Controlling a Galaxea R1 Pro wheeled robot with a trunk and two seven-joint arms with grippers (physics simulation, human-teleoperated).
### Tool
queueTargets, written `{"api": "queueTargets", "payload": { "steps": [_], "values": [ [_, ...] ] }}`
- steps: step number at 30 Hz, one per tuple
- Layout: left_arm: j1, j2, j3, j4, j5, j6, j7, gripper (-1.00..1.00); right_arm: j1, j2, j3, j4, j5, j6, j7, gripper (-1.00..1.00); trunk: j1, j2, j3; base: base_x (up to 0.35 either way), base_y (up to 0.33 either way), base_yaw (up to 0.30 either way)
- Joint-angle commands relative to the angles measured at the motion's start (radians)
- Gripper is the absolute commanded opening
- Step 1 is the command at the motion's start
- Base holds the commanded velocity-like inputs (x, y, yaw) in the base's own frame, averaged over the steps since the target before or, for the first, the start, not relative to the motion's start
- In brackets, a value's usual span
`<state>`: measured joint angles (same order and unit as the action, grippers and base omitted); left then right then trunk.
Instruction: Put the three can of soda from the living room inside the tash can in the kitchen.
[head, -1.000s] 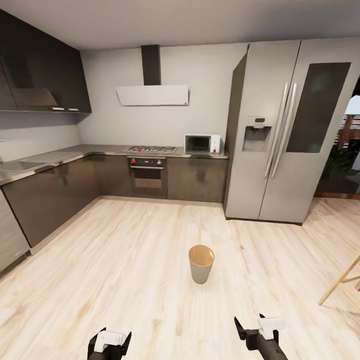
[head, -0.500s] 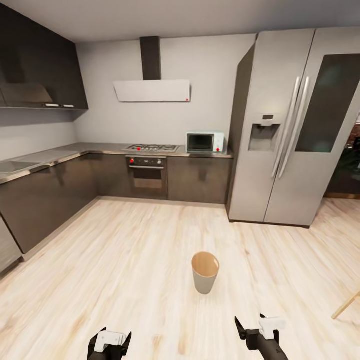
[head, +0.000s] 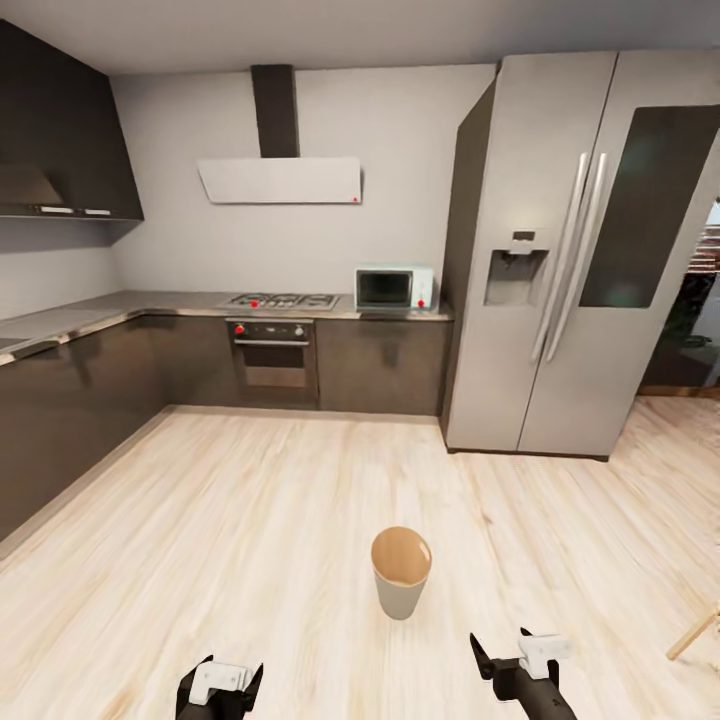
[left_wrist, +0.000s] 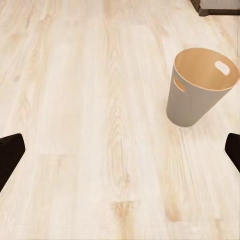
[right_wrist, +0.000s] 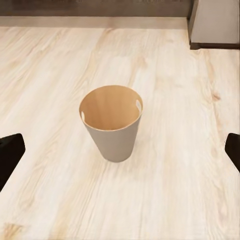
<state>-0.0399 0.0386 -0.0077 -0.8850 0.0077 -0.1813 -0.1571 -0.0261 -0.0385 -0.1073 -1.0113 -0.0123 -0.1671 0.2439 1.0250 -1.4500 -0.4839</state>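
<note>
A: Item one?
B: Bin (head: 401, 572). Round, tapered, pale grey outside, brown inside. Upright on the wood floor (head: 250, 520), near the middle of the kitchen, ahead of both arms. Two cut-out handle slots below the rim. Nothing visible inside from either wrist view (left_wrist: 200, 86) (right_wrist: 112, 121).

A: Cans?
B: None to list in these pictures.

A: Left gripper?
B: Left gripper (head: 219, 680), low in the head view, left of the bin and nearer the robot. Fingers spread wide, nothing between them. In the left wrist view the dark fingertips (left_wrist: 9, 152) sit at the two edges with bare floor (left_wrist: 90, 125) between; the bin stands off to one side, apart from them.

A: Right gripper?
B: Right gripper (head: 505, 648), low in the head view, right of the bin and nearer the robot. Also spread wide, holding nothing. In the right wrist view the fingertips (right_wrist: 10, 150) sit at the two edges and the bin stands between them, farther out, not touching.

A: Fixtures beyond?
B: Fridge (head: 560, 260), tall steel double-door, with dispenser, right rear. Microwave (head: 394, 288), white, on the counter (head: 120, 305) just beside the fridge. Hob (head: 279, 300) left of the microwave, oven (head: 272, 360) built in below it. Hood (head: 280, 180), pale, with dark flue, on the wall above the hob. Dark grey cabinets (head: 70, 400) run along the left and back walls. A wooden leg (head: 695, 635) shows at the right edge; what it belongs to cannot be told.
</note>
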Motion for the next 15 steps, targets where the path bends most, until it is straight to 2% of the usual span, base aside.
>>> {"api": "queueTargets", "payload": {
  "steps": [1, 7, 15],
  "values": [
    [0.000, 0.000, 0.000, 0.000, 0.000, 0.000, 0.000, 1.00, 0.000, 0.000, 0.000, 0.000, 0.000, 0.000, 0.000, 1.00, 0.000, 0.000, 0.001, 0.321, 0.000, -0.225],
    [0.000, 0.001, 0.000, 0.000, 0.001, -0.001, 0.000, 1.00, 0.000, 0.000, 0.002, 0.000, 0.000, 0.000, 0.002, 1.00, 0.000, 0.000, 0.003, 0.320, 0.000, -0.168],
    [0.000, 0.000, 0.000, 0.000, 0.001, -0.001, 0.000, 1.00, 0.000, 0.002, 0.006, -0.001, 0.001, 0.000, 0.003, 1.00, 0.000, 0.000, 0.001, 0.305, 0.000, -0.007]
  ]
}}
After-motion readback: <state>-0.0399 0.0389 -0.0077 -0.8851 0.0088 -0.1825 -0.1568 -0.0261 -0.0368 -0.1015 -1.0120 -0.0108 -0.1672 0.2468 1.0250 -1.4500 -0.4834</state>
